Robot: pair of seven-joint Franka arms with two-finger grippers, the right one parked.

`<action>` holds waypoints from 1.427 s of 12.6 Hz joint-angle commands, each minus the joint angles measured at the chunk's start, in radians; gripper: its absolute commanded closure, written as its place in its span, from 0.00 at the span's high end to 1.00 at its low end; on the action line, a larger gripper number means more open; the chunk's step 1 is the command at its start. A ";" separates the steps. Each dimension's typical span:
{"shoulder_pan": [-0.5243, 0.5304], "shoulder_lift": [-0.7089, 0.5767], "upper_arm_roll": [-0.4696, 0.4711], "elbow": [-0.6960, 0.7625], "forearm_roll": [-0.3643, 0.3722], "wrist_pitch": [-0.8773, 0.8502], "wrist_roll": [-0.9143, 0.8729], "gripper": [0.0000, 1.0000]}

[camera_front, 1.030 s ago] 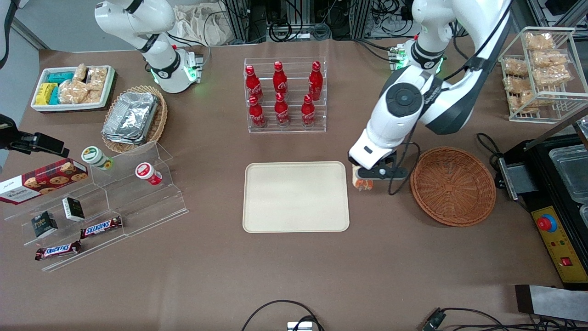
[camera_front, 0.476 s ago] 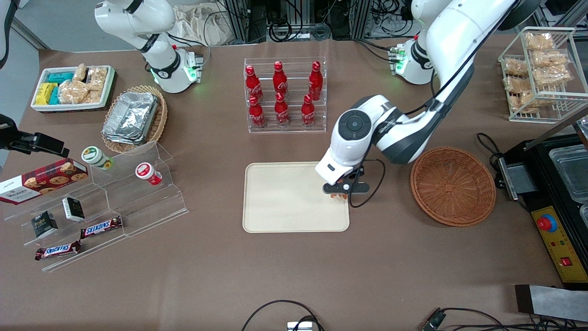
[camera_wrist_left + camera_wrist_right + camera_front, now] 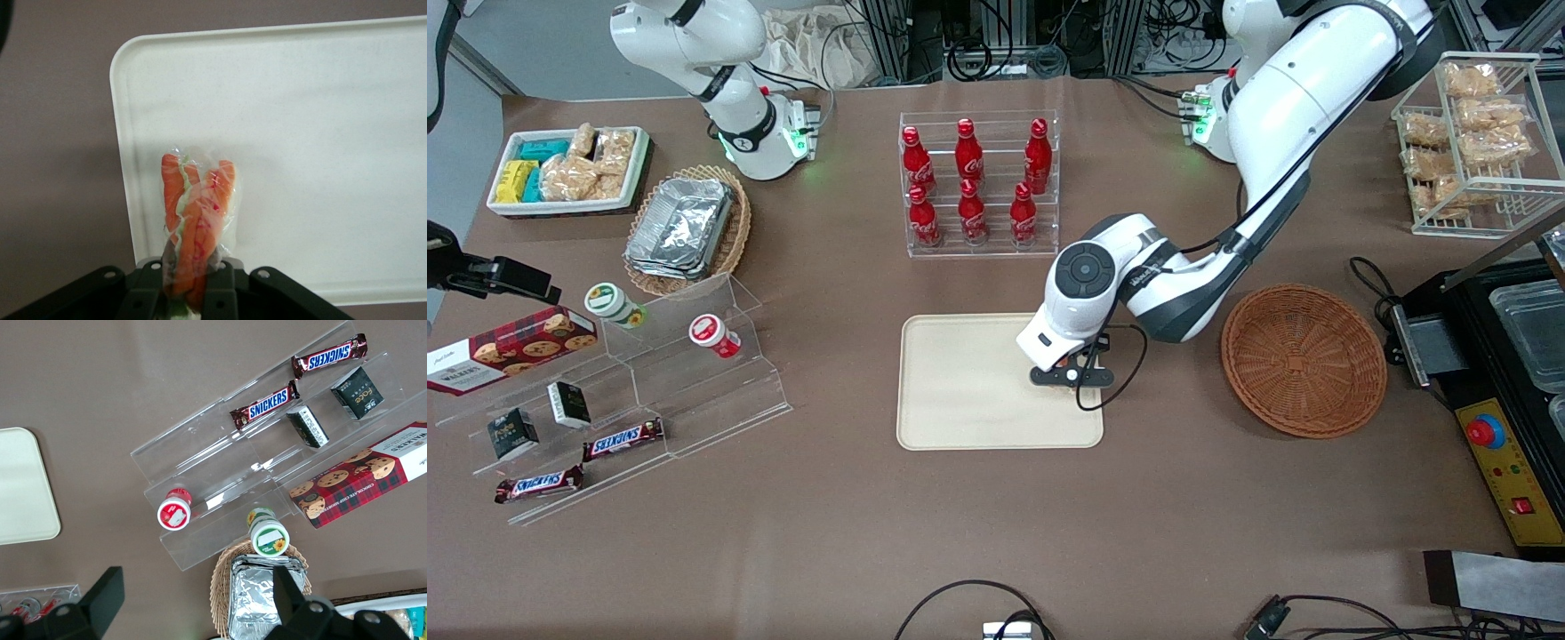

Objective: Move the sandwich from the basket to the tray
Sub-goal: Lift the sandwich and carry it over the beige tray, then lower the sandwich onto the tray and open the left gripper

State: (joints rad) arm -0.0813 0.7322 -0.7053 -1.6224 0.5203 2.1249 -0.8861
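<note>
The sandwich [image 3: 197, 213], a clear-wrapped wedge with orange-red and green filling along its edge, hangs in my left gripper [image 3: 190, 280], whose fingers are shut on its wrapped end. It hangs just above the cream tray [image 3: 320, 133], close to one short rim. In the front view the gripper [image 3: 1069, 378] is low over the tray [image 3: 960, 391], at the end nearest the round reddish-brown basket [image 3: 1303, 360]. The wrist hides the sandwich in that view. The basket holds nothing.
A clear rack of red cola bottles [image 3: 978, 182] stands farther from the front camera than the tray. A stepped acrylic stand [image 3: 649, 373] with snacks lies toward the parked arm's end. A black machine [image 3: 1503, 356] sits beside the basket.
The gripper has carried the sandwich from the gap between basket and tray to over the tray, moving toward the parked arm's end and dropping lower.
</note>
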 commanded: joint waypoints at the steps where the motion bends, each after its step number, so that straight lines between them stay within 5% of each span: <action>1: -0.046 0.045 0.023 0.049 0.044 -0.003 -0.022 0.20; 7: -0.051 0.087 0.024 0.052 0.107 0.029 -0.086 0.23; 8: -0.051 0.087 0.024 0.053 0.109 0.029 -0.089 0.34; 9: -0.051 0.087 0.023 0.053 0.107 0.027 -0.096 0.60; 11: -0.049 0.084 0.023 0.053 0.109 0.027 -0.120 0.78; 14: -0.038 0.075 0.023 0.104 0.090 0.015 -0.137 0.94; 18: -0.019 0.052 0.017 0.130 0.084 -0.077 -0.139 1.00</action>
State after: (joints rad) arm -0.1069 0.7957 -0.6845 -1.5162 0.6048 2.0958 -1.0056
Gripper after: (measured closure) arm 0.022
